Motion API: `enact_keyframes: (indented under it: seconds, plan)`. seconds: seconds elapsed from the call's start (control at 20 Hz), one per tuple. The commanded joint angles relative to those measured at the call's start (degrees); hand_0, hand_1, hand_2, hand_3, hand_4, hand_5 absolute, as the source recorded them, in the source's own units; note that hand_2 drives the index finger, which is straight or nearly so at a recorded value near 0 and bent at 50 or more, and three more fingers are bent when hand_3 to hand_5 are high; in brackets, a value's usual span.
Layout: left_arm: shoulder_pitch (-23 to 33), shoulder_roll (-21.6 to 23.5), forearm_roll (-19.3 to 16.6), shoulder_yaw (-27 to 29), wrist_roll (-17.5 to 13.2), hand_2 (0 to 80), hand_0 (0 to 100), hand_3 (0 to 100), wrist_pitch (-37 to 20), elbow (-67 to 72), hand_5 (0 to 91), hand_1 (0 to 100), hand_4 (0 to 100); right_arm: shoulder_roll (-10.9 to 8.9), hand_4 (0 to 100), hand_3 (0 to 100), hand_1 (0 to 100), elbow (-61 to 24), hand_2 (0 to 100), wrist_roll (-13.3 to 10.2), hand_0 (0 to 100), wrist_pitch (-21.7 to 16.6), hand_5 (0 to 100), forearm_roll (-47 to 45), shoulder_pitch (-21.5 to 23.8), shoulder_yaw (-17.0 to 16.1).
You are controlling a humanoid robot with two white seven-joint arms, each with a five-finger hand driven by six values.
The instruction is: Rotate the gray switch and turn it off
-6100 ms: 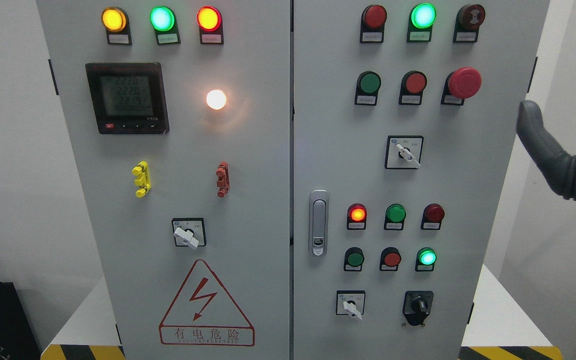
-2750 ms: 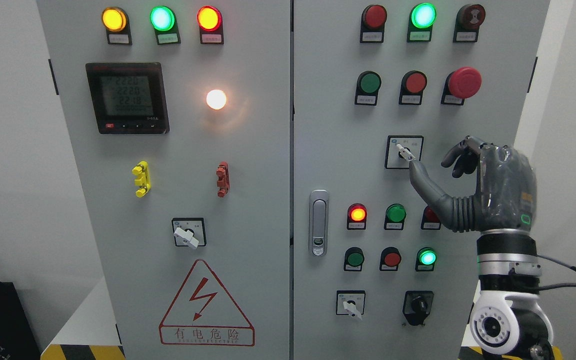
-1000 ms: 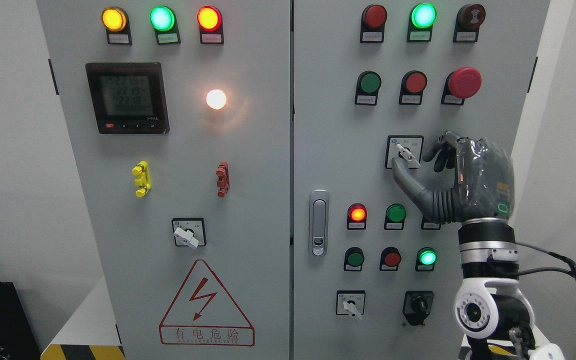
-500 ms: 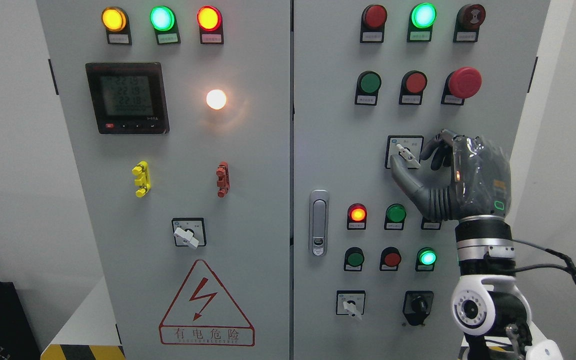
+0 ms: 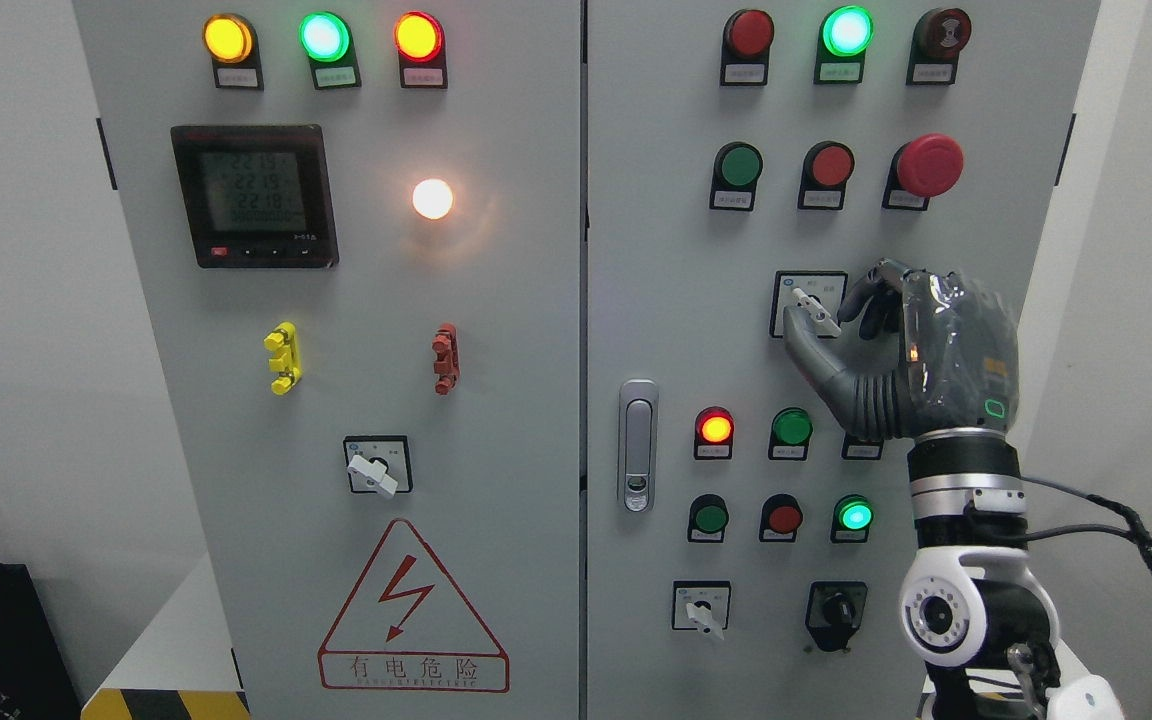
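Since half a second ago the right hand (image 5: 896,350) has stayed almost still at the gray switch (image 5: 814,312); the thumb tip now sits against the lower left of the lever and the curled fingers (image 5: 871,295) hang just to its right. The hand is half closed around the lever, thumb on one side and fingers on the other; whether the fingers already press it I cannot tell, as the lever's right end is partly hidden. The left hand is out of view.

The gray switch sits on the right door of the cabinet (image 5: 656,250), below the big red mushroom button (image 5: 928,165) and above the row of three round lamps. Its lever points down to the right, so by my reading it is not yet turned.

The step in hand looks like closing the pinch. Next the thumb and fingers need to clamp the lever from both sides, and then the wrist must roll to swing it to its off mark without slipping.

The lever is a small, smooth, pale plastic bar on a round hub, set in a square black-framed plate. The hand is dark gray, with a ribbed rubbery thumb base and a glossy back. The cabinet is flat painted metal.
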Motion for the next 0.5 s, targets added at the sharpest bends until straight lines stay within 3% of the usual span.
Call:
enact_keyframes:
  seconds: [0.0, 0.45]
  plan:
    - [-0.01, 0.00, -0.44, 1.85, -0.05, 0.0, 12, 0, 0.05, 1.32, 0.0, 39, 0, 0.01, 83, 85, 41, 0.49, 67, -0.04, 25, 0.71, 100, 0.00, -0.20, 0.88]
    - [-0.01, 0.00, -0.44, 1.84, -0.05, 0.0, 12, 0, 0.05, 1.32, 0.0, 39, 0, 0.09, 84, 86, 39, 0.75, 67, -0.04, 29, 0.63, 100, -0.09, -0.64, 0.97]
